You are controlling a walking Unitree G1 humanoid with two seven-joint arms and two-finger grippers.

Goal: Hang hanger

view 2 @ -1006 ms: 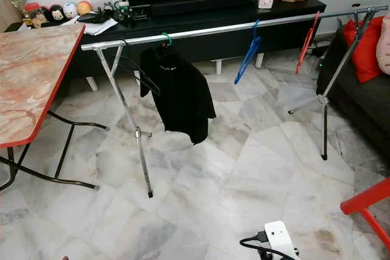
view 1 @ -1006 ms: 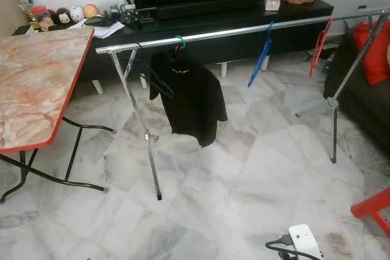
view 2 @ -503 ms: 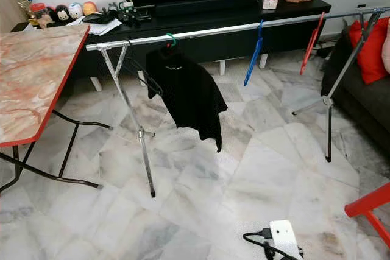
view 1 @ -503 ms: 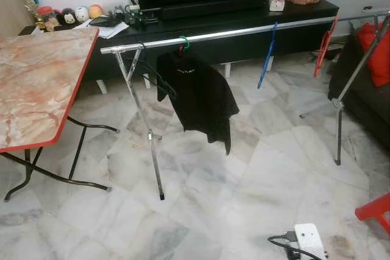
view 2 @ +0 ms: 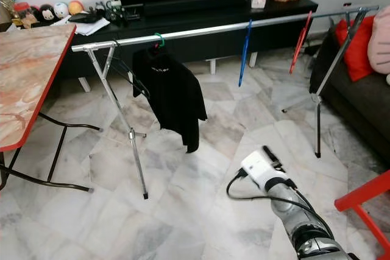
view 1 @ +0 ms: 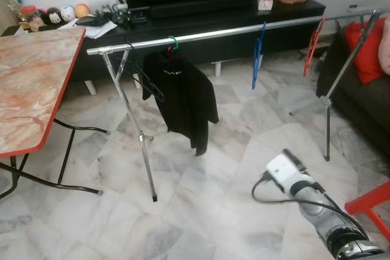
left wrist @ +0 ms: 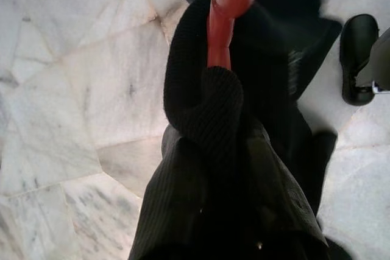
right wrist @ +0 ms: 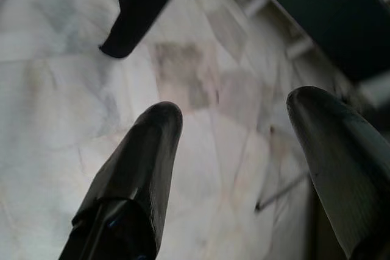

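Suddenly the right arm [view 2: 292,211] had swung up into the head views, where half a second before only its white wrist block showed at the bottom edge. Its fingers [right wrist: 137,175] stood wide apart with nothing between them, aimed over the marble floor [view 1: 207,211] toward the rack. That read as a reach beginning, so the hanging step looked close but not yet done.

Meanwhile the left gripper's fingers could not be made out. Its wrist view showed the red hanger [left wrist: 228,13] wrapped in a black garment [left wrist: 231,168], the red arm running lengthwise away from the camera and tilting down at the floor. The silver rail [view 1: 213,33] ran left to right ahead, already carrying a black shirt [view 1: 180,98], a blue hanger [view 1: 258,53] and another red hanger [view 1: 313,44].
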